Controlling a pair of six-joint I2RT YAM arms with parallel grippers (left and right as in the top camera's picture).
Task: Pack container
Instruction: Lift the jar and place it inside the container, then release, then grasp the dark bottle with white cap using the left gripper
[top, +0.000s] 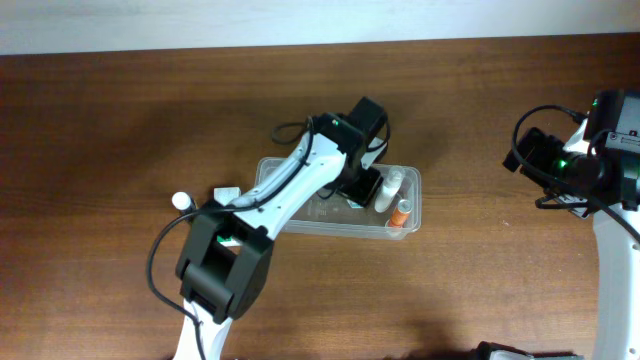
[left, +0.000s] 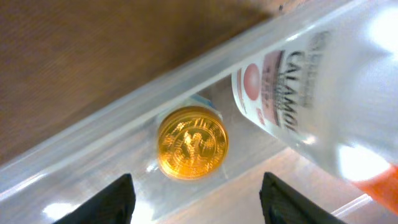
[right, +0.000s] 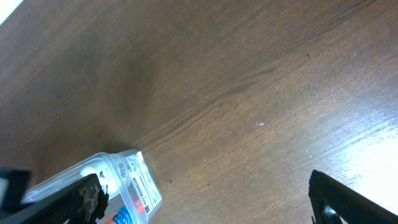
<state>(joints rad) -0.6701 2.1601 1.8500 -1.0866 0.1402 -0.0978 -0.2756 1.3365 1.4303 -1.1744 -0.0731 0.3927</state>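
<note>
Between the fingers (left: 118, 202) of the left end effector (left: 198, 180), which stand wide apart and grip nothing, a round gold cap (left: 191, 143) faces the wrist camera from just ahead, touching neither finger. It sits inside the container (top: 330, 226), whose clear wall runs diagonally just beyond it. Ahead and to the right of this end effector lies a white bottle (left: 311, 87) printed with the word Calamine, its side close beside the gold cap. An orange bottle (left: 380, 186) shows further right at the frame's edge. From overhead, the left arm reaches across the container, which rests on the wooden counter (top: 120, 120), and the end effector hangs low over the tub's middle, hiding part of the inside. Well behind this end effector, near the arm's elbow, a small white-and-green box (top: 222, 192) and a small white round object (top: 180, 200) lie on the counter outside the tub. The right end effector (right: 205, 186) is likewise spread wide and empty, well apart from the container, above the counter. Just beside one of its fingers, the wrist camera shows the end of the clear container with the bottles in it.
</note>
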